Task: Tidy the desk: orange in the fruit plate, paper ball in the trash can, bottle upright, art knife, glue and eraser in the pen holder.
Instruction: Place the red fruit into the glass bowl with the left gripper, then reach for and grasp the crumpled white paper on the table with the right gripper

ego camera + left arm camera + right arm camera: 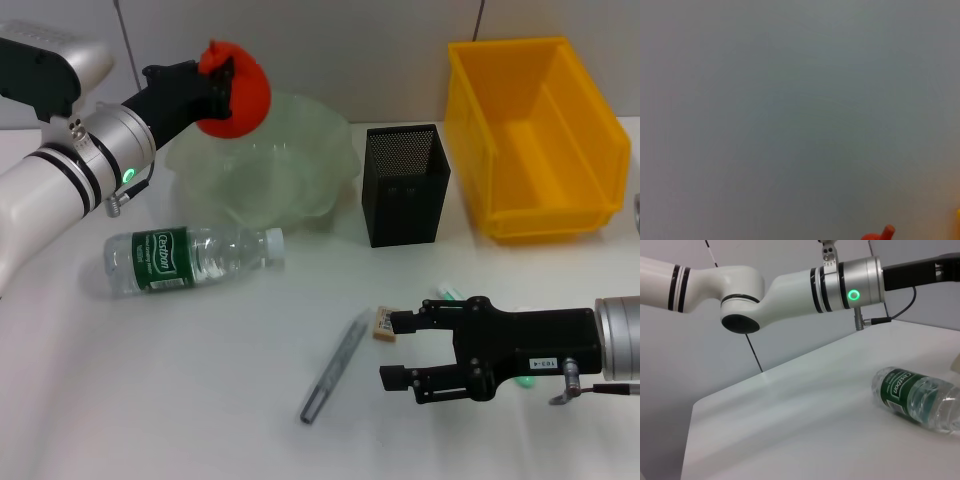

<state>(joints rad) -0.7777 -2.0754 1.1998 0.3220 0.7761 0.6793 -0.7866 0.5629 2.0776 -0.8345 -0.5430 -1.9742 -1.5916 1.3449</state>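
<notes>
A bright orange-red orange (238, 95) is seen against a pale, translucent green fruit plate (290, 170). The clear bottle (190, 258) is wrapped in a dark green label with white lettering and capped in white. A black mesh pen holder (404, 184), a yellow bin (540, 135) and a grey art knife (335, 366) are set on the white desk (180, 390).

Left gripper (222, 82) clasping orange (240, 100), above fruit plate (300, 175)

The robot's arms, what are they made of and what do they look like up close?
Each arm is a glossy white jointed tube with black bands at the joints. Toward the wrist comes a silver metal cuff; the left one carries a glowing green ring light and thin dark cables. The left tool and right tool are black and boxy, with two flat fingers. The right tool bears a small white label.
</notes>
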